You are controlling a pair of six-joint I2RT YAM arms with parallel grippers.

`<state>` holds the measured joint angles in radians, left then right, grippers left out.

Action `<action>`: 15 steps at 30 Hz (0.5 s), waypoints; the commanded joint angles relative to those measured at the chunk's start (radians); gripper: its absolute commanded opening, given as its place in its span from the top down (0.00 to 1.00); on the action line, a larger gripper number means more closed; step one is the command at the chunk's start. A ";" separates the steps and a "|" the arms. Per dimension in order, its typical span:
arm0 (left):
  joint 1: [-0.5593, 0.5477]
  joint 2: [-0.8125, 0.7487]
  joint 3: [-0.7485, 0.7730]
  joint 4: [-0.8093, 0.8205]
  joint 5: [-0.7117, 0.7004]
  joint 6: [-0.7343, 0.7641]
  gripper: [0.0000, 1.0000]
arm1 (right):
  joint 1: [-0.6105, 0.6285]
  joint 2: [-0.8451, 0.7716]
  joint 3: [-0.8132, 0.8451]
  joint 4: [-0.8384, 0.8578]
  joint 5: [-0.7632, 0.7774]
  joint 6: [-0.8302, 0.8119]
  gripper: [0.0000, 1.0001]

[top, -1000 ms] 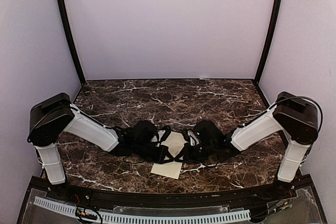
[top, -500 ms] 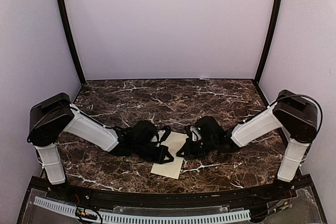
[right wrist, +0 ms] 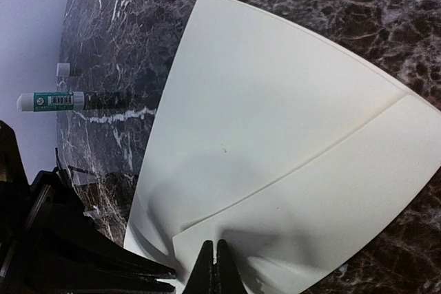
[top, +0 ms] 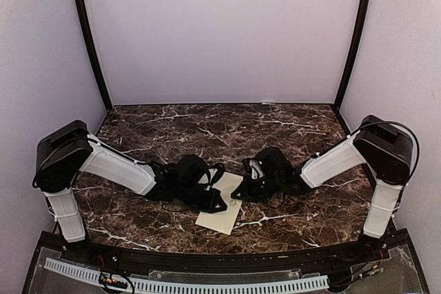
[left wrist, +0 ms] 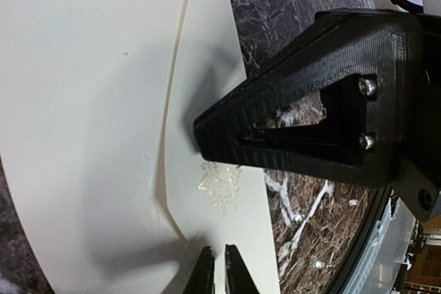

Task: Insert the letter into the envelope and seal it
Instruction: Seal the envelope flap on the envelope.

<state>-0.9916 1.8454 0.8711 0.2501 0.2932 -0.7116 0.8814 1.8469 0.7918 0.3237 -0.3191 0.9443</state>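
Observation:
The envelope (top: 222, 217) lies flat on the marble near the front, between my two grippers. In the left wrist view its triangular flap (left wrist: 213, 101), with a small glittery mark (left wrist: 220, 184), is folded over the body (left wrist: 89, 101). The flap also shows in the right wrist view (right wrist: 331, 197). My right gripper (top: 238, 187) is shut, its tips (right wrist: 215, 266) pressing on the flap near its point. My left gripper (top: 219, 203) is slightly open, its tips (left wrist: 217, 270) at the flap's edge, close to the right gripper's fingers (left wrist: 289, 129). No separate creased letter shows.
A glue stick (right wrist: 52, 100) lies on the marble table (top: 275, 129) beyond the envelope in the right wrist view, with a small white cap (right wrist: 63, 69) beside it. Lilac walls enclose the table on three sides.
My right gripper has drawn back a little toward the far side along the envelope. The envelope has turned slightly. My left gripper has barely moved.

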 commanded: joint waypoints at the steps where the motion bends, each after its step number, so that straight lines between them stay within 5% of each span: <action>1: 0.010 -0.063 0.067 -0.146 -0.049 0.023 0.91 | -0.007 0.019 -0.013 -0.017 0.017 -0.011 1.00; 15: 0.055 0.029 0.141 -0.069 0.019 0.011 0.99 | -0.007 0.019 -0.005 -0.020 0.010 -0.014 1.00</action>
<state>-0.9348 1.8442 0.9802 0.1596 0.2794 -0.7006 0.8814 1.8469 0.7918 0.3241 -0.3195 0.9432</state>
